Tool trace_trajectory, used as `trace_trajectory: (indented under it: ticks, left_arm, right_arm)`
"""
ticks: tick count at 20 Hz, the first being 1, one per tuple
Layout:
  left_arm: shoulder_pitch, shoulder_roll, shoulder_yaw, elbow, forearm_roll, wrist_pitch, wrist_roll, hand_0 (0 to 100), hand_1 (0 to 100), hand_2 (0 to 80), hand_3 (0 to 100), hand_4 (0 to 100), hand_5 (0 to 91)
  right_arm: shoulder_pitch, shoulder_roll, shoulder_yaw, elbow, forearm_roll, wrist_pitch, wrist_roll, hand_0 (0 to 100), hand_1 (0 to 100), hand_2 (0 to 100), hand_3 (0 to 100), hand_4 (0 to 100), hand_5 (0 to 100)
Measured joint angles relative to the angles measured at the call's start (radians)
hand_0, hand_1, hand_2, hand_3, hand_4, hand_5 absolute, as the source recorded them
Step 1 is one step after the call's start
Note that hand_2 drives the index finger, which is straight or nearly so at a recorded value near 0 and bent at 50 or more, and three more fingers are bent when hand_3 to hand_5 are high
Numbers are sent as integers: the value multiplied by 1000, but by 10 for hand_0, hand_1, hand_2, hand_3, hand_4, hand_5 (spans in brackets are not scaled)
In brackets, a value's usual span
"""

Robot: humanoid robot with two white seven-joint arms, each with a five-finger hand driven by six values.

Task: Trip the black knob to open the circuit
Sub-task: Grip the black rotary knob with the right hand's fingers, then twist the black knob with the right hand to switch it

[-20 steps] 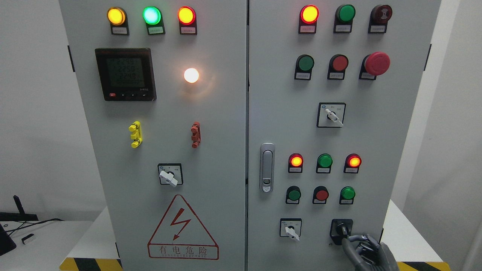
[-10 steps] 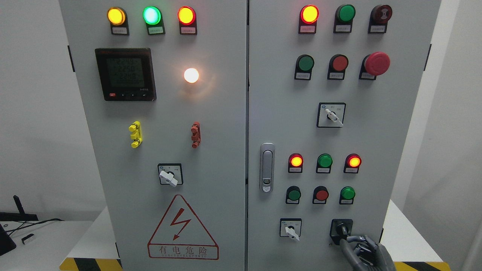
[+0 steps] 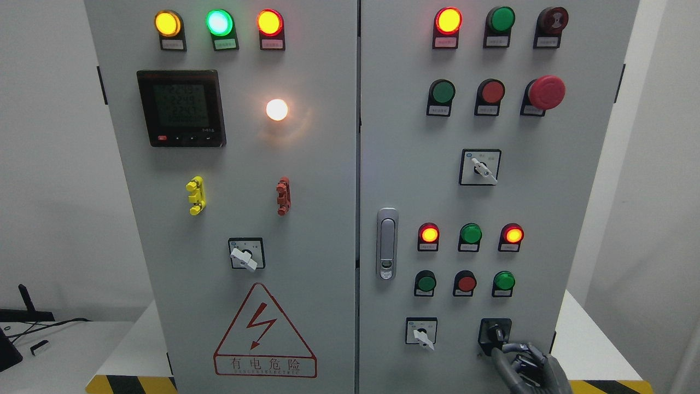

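The black knob (image 3: 495, 332) sits on a black square plate at the bottom right of the right cabinet door (image 3: 415, 180), its handle pointing down and slightly right. My right hand (image 3: 502, 350) comes up from the lower right corner. Its thumb and curled index finger (image 3: 511, 347) close on the lower tip of the knob's handle, and the rest of the hand stays just below the plate. The left arm is out of view.
A white selector switch (image 3: 421, 332) sits left of the knob, with round buttons (image 3: 466, 283) and lit indicator lamps (image 3: 429, 234) above. A door latch (image 3: 387, 243) is at the door's left edge. A red mushroom stop button (image 3: 546, 92) juts out higher up.
My right hand has shifted slightly left and down while staying at the knob's lower tip. The knob's angle looks the same. The whole view has shifted a touch left.
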Motion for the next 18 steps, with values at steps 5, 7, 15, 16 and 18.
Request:
trace_trajectory:
  ticks: [5, 7, 15, 16, 18]
  left_arm:
    - [0, 0, 0, 0, 0, 0, 0, 120, 389, 0, 0, 0, 0]
    - [0, 0, 0, 0, 0, 0, 0, 120, 389, 0, 0, 0, 0]
    - [0, 0, 0, 0, 0, 0, 0, 120, 389, 0, 0, 0, 0]
    - [0, 0, 0, 0, 0, 0, 0, 120, 389, 0, 0, 0, 0]
    - [0, 0, 0, 0, 0, 0, 0, 120, 389, 0, 0, 0, 0]
  right_arm:
    - [-2, 1, 15, 0, -1, 0, -1, 328, 644, 483, 877, 781, 778]
    - [-2, 1, 20, -1, -1, 0, -1, 328, 644, 482, 877, 781, 777]
    - [-4, 10, 33, -2, -1, 0, -5, 329, 647, 479, 877, 780, 776]
    - [-4, 11, 34, -2, -1, 0, -6, 329, 647, 479, 877, 780, 776]
    - [-4, 12, 35, -2, -1, 0, -6, 329, 648, 478, 877, 780, 776]
